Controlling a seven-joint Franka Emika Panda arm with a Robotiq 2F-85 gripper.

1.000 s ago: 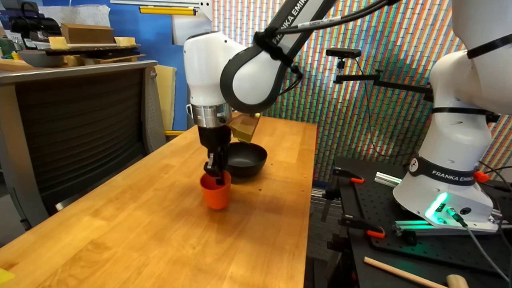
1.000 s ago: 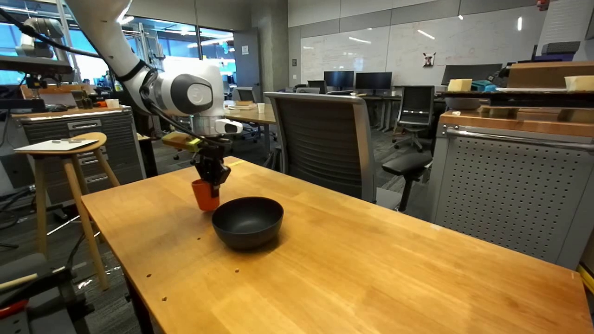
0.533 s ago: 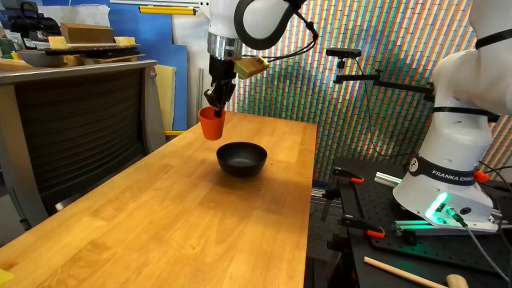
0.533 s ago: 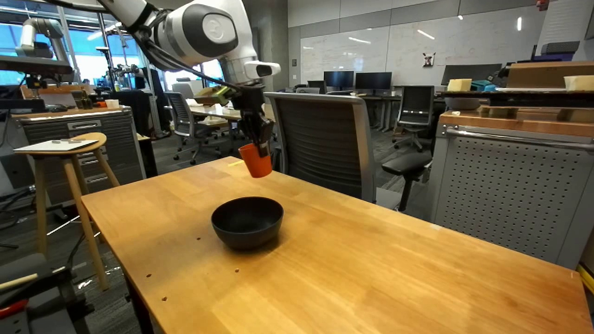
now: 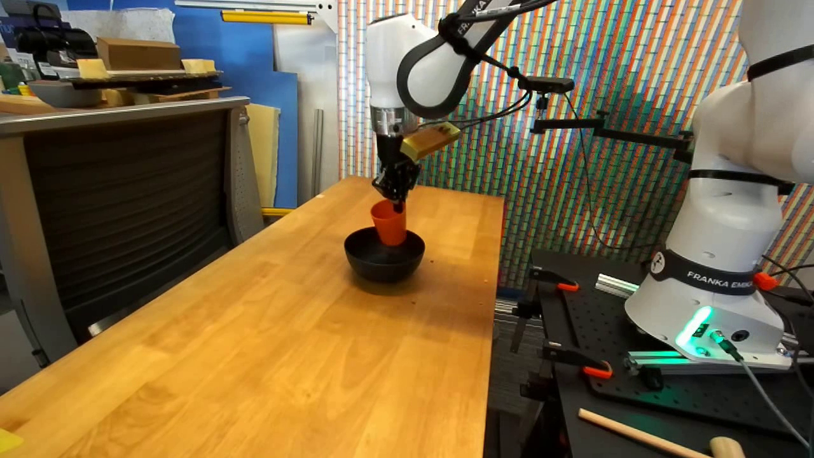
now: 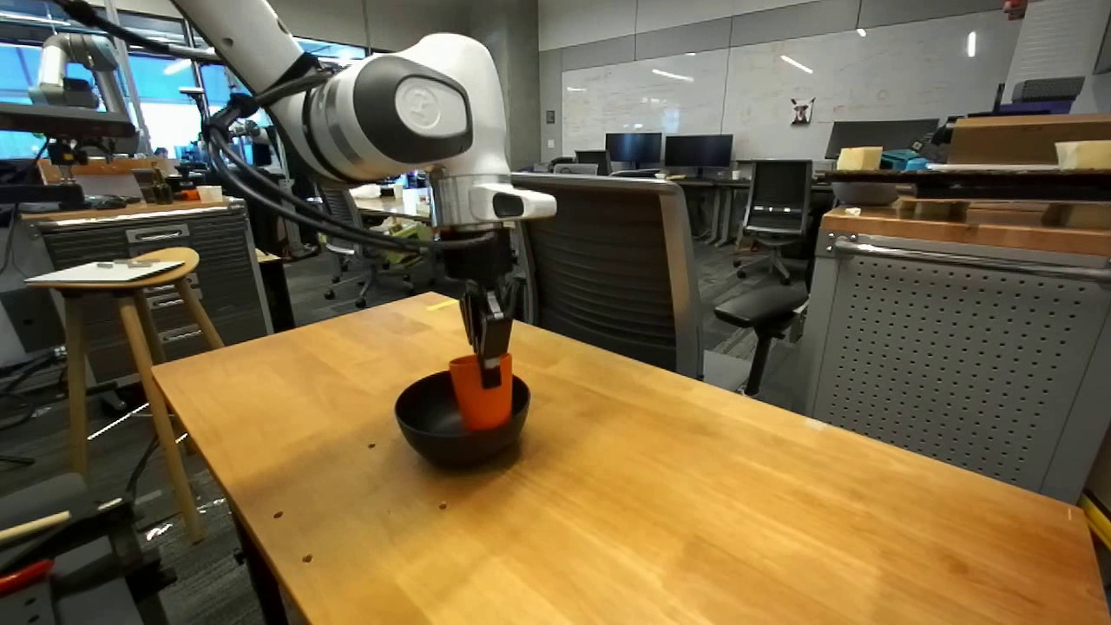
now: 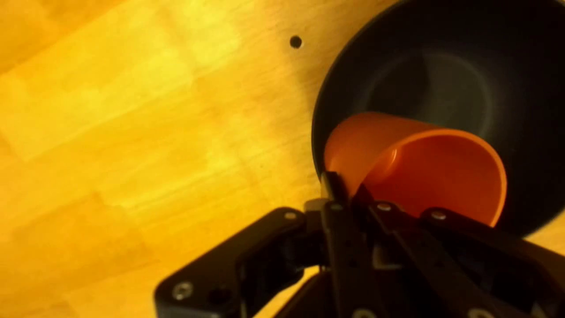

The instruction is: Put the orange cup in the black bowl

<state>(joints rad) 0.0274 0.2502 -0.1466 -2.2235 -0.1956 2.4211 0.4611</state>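
The orange cup [image 5: 389, 222] is upright but a little tilted, with its lower end within the opening of the black bowl [image 5: 381, 266]. In an exterior view the cup [image 6: 473, 401] is inside the right half of the bowl [image 6: 451, 447]; I cannot tell whether it touches the bowl's floor. My gripper [image 6: 492, 373] is shut on the cup's rim from above. In the wrist view the gripper [image 7: 348, 187] has one finger outside and one inside the wall of the cup [image 7: 450, 172], and the bowl [image 7: 525, 88] lies around it. The fingertip inside the cup is partly hidden.
The bowl stands on a wooden table [image 5: 267, 356]. A grey chair [image 6: 608, 269] stands against the table's long edge. The robot base [image 5: 706, 318] is on a black bench beside the table, with a wooden mallet [image 5: 642, 432] on it.
The gripper lifted the cup from beside the bowl, swung it up and across, then lowered it into the bowl's opening. The bowl has not moved.
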